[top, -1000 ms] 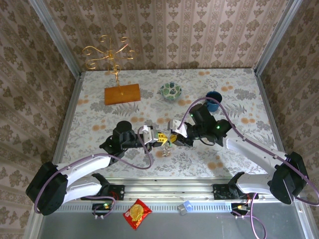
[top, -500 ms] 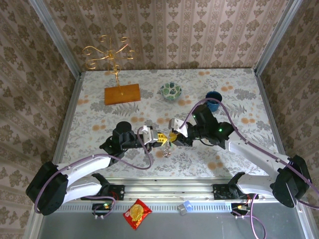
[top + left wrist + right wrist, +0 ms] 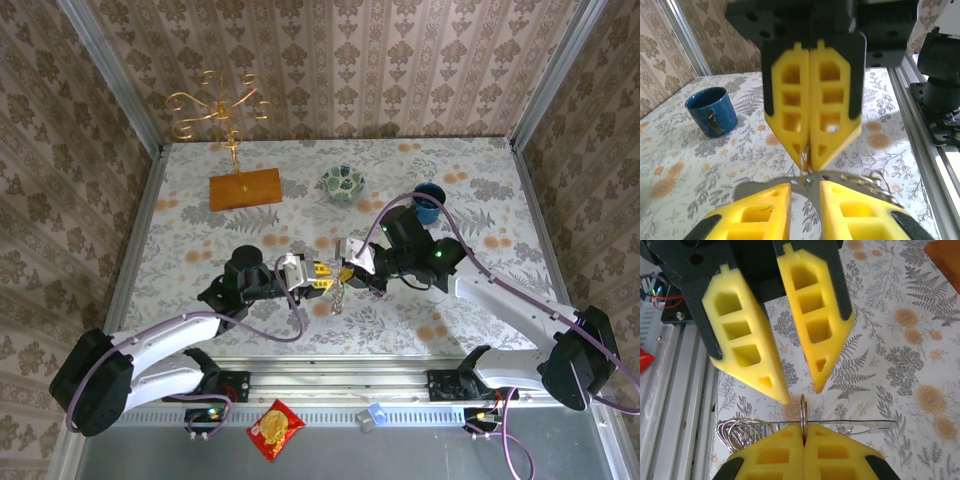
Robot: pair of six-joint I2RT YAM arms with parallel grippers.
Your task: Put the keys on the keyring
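Two changes are showing against the earlier top view. The left tool (image 3: 322, 276), which was clamped a second ago, is now holding its yellow fingers a narrow way apart. The right tool (image 3: 347, 277), which was slightly parted then, is now pressing its fingers flat together. Both arms are otherwise sitting almost where they were, with their tips meeting over the middle of the flowered desk (image 3: 480, 200), towards its near edge.

The keyring (image 3: 803, 402) is hanging in the air between the two tools, pinched by the right tool alone. In the right wrist view it is appearing edge-on, as a thin dark grey metal line rising out of the seam between the shut fingers. Its top is reaching up to the gap between the left tool's tips, and whether it is touching them I cannot tell. A thin straight metal strip (image 3: 855, 422) is crossing just behind the ring, and a bunch of small wire loops (image 3: 740, 432) is dangling at one end of it. A blue mug (image 3: 712, 111) is standing on the desk, well apart.
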